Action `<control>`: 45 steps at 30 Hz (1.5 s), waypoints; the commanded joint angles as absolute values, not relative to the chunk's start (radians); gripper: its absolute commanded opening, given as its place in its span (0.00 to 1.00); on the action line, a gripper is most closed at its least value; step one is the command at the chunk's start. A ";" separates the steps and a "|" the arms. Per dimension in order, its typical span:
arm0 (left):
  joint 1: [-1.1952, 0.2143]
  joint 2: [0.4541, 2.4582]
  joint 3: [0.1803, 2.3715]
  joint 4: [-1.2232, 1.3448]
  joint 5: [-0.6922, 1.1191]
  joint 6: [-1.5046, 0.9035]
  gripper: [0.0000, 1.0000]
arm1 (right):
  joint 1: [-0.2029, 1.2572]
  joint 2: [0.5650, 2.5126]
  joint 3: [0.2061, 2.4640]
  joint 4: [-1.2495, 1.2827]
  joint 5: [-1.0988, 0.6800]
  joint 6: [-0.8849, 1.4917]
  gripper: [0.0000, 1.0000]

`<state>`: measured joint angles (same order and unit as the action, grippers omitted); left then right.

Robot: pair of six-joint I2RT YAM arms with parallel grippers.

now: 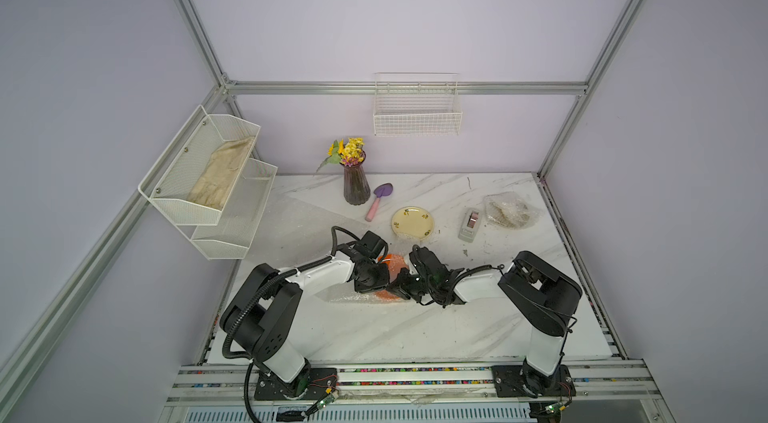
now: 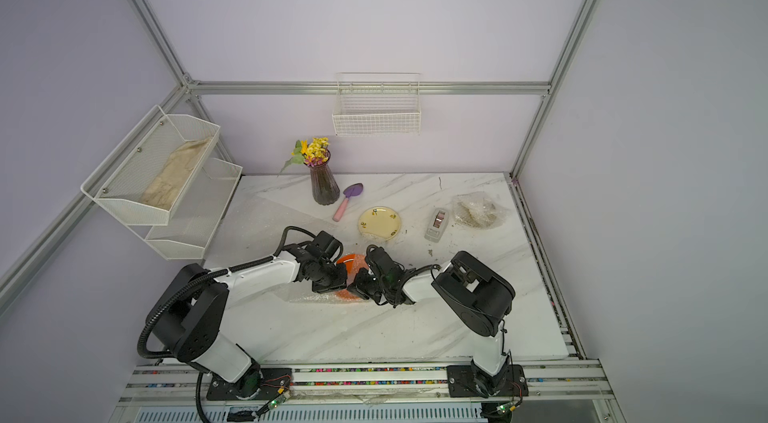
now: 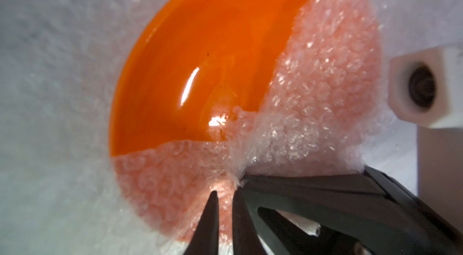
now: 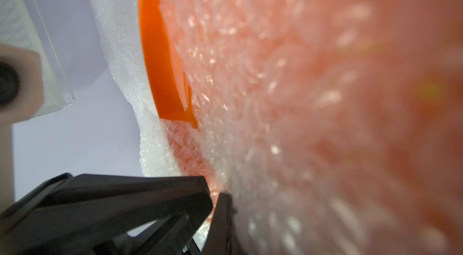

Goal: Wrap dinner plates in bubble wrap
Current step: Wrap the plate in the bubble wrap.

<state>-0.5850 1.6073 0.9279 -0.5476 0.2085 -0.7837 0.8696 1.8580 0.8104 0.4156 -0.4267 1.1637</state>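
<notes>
**A:** Bubble wrap (image 3: 313,96) fills both wrist views. It is folded in two flaps over the orange plate (image 3: 200,53), which lies on the table (image 1: 415,329) between the arms. Roughly half the plate's face is bare.

**B:** And the tools?

**A:** The left tool (image 3: 225,191) is slightly open over the wrap, with nothing between its fingers. The right tool (image 4: 216,196) is clamped on the wrap at its own side.

**B:** Then I'd draw one flap low and taut across the bare part while the other tool pins its fold. Otherwise the crinkly sheet may spring back or drag the plate.

**A:** Agreed. I count three plates, I think: this one, a yellow plate (image 1: 412,224) unwrapped behind it, and a wrapped bundle (image 1: 508,212) far right with something pale inside.

**B:** Sheets?

**A:** Three I can make out, including a spare sheet (image 1: 299,221) lying flat toward the white rack (image 1: 187,163). There is also one tape dispenser (image 1: 470,225), one vase (image 1: 356,188) and one trowel (image 1: 379,200).
</notes>
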 commanded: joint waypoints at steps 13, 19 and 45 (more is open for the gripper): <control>-0.577 1.867 1.081 -0.586 0.292 -0.739 0.13 | 0.882 1.769 0.828 0.247 -0.486 1.086 0.07; -0.577 1.825 1.006 -0.594 0.263 -0.752 0.13 | 0.861 1.649 0.795 0.158 -0.376 1.104 0.16; -0.472 1.903 1.577 -0.936 0.116 -0.290 0.56 | 0.855 1.751 0.752 -0.122 -0.504 0.832 0.00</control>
